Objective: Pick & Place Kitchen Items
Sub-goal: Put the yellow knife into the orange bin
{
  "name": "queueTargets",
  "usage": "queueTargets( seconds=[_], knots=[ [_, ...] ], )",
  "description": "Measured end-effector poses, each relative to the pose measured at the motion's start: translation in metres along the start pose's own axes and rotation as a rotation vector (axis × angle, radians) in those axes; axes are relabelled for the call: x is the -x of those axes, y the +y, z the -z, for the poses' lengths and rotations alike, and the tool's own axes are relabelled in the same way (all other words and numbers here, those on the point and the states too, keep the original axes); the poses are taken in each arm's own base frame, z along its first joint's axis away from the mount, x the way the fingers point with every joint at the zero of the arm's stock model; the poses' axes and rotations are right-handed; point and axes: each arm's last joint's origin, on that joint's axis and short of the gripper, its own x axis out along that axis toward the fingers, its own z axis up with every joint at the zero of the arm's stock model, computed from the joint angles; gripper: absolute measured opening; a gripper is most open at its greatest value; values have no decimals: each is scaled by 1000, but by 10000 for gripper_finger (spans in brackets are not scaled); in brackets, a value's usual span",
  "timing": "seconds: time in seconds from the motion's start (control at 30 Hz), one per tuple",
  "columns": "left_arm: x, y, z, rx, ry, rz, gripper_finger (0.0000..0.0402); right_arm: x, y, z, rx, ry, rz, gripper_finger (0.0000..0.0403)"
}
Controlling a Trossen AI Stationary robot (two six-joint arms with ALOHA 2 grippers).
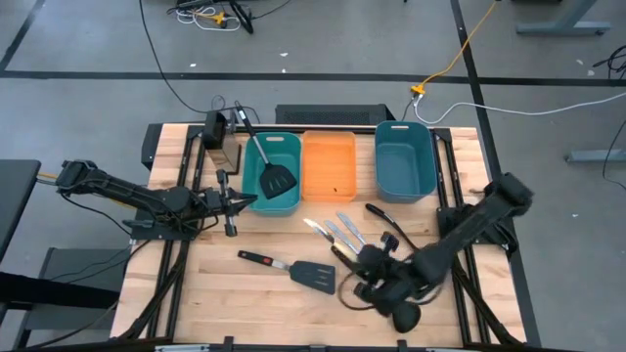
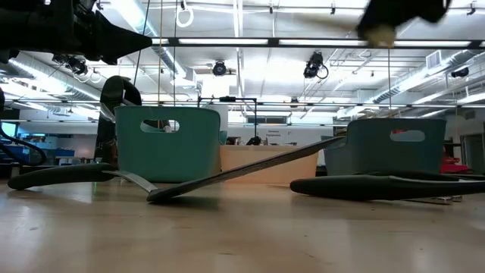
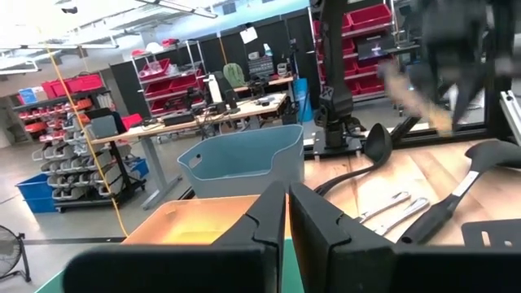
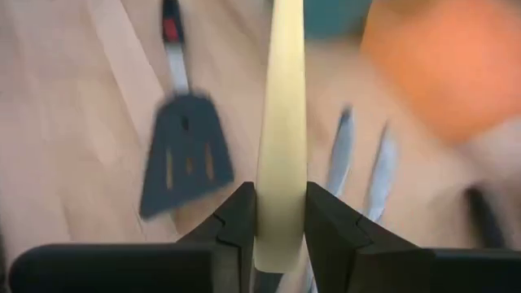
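My right gripper (image 4: 282, 218) is shut on a thin yellowish stick (image 4: 282, 122), above the table's near middle (image 1: 364, 266). Below it a black slotted spatula (image 1: 298, 270) with a red-marked handle and several silver knives (image 1: 335, 231) lie flat on the wood. Two black ladles (image 1: 391, 233) lie near the right arm. A second spatula (image 1: 277, 178) lies with its blade in the left teal bin (image 1: 256, 196) and its handle leaning out over the far rim. My left gripper (image 1: 245, 201) is shut and empty at that bin's near left corner. My right gripper pinches the yellowish stick near one end (image 4: 282, 236) between its two fingers (image 4: 241, 224). The rest of the stick runs on ahead past the fingertips, along the fingers. The stick is lifted clear of the table, over the knives and spatula.
Three bins stand in a row at the far side: teal, orange (image 1: 329, 166) and blue-teal (image 1: 404, 161). Bare wood lies at the near left (image 1: 225, 303). A small dark block (image 1: 217, 137) stands at the far left beside the teal bin.
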Motion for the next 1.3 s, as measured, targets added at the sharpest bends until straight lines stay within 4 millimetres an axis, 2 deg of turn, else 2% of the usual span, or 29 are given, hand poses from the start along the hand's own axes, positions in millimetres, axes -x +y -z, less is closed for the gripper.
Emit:
queueTargets(
  seconds=[0.17,0.3,0.43,0.53,0.7,1.07,1.23,1.3],
  knots=[
    [0,0,0,-4,2,-1,25,45,-34,-18,45,-223,-25,86],
    [0,0,0,-7,3,-1,25,59,-62,-16,83,-384,-172,86],
    [0,0,0,-7,3,-1,24,45,-85,-2,133,-584,-496,86],
    [0,0,0,-10,3,-1,20,26,-108,15,98,-734,-622,86],
    [0,0,0,-26,4,-1,9,-4,-135,45,67,-747,-562,86],
    [0,-1,3,-52,26,8,23,-14,-154,67,58,-813,-511,86],
    [0,-2,4,-33,35,48,22,-17,-158,67,-5,-812,-430,86],
    [0,-2,3,-25,19,52,18,-13,-156,52,-35,-819,-376,86]
  ],
)
